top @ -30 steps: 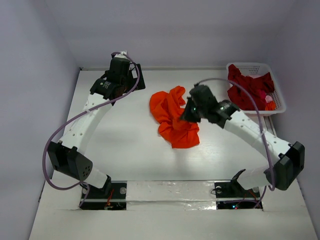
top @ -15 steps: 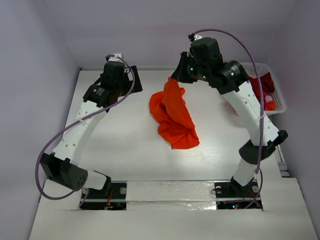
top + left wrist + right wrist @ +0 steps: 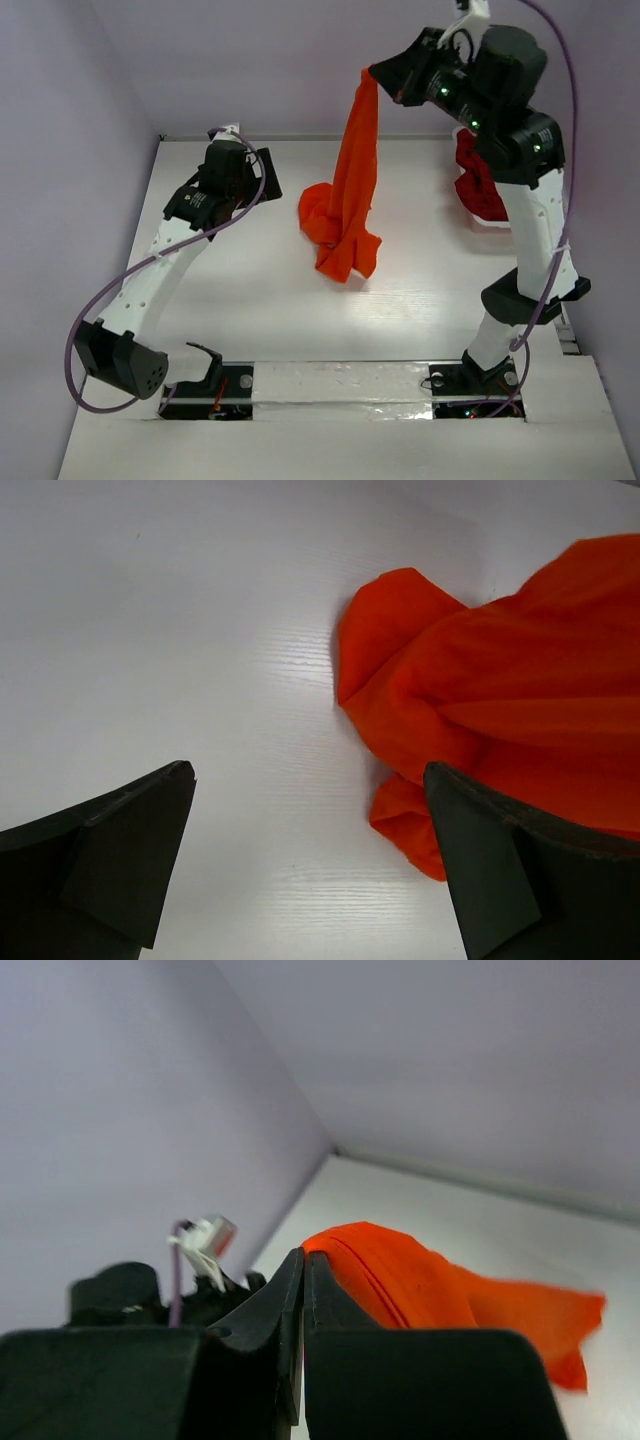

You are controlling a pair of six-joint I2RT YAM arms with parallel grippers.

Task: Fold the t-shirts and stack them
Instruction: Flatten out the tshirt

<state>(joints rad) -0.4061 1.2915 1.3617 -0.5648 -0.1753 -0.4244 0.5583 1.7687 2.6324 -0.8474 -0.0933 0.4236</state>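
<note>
Holding the orange t-shirt (image 3: 355, 170) high by one pinched edge

Top external view: the right gripper (image 3: 372, 72) is raised above the table (image 3: 250, 290), and its fingers are pressed together on the top edge of the orange t-shirt. The cloth hangs from that grip in a long, narrow drape. Its lower end is bunched in a crumpled heap on the tabletop. The left gripper (image 3: 258, 172) hovers well above the table to the left of the orange t-shirt, apart from it. Right of the orange t-shirt, the dark crimson t-shirt (image 3: 480, 185) lies heaped in the white basket (image 3: 490, 226), most of which is hidden behind the right arm.

Left wrist view: the left gripper (image 3: 308, 772) is spread wide, its two dark fingers (image 3: 120, 850) at opposite lower corners with only bare table (image 3: 200, 630) between them. It grips nothing. The orange t-shirt (image 3: 500, 680) fills the upper right of the view in soft folds, beyond and partly behind the right-hand finger.

Right wrist view: the right gripper (image 3: 303, 1255) has its jaws fully closed on a thin fold of the orange t-shirt (image 3: 400, 1280), which trails away toward the table (image 3: 450, 1220) below. The left arm (image 3: 120, 1295) shows dark and small to the left of the cloth.
</note>
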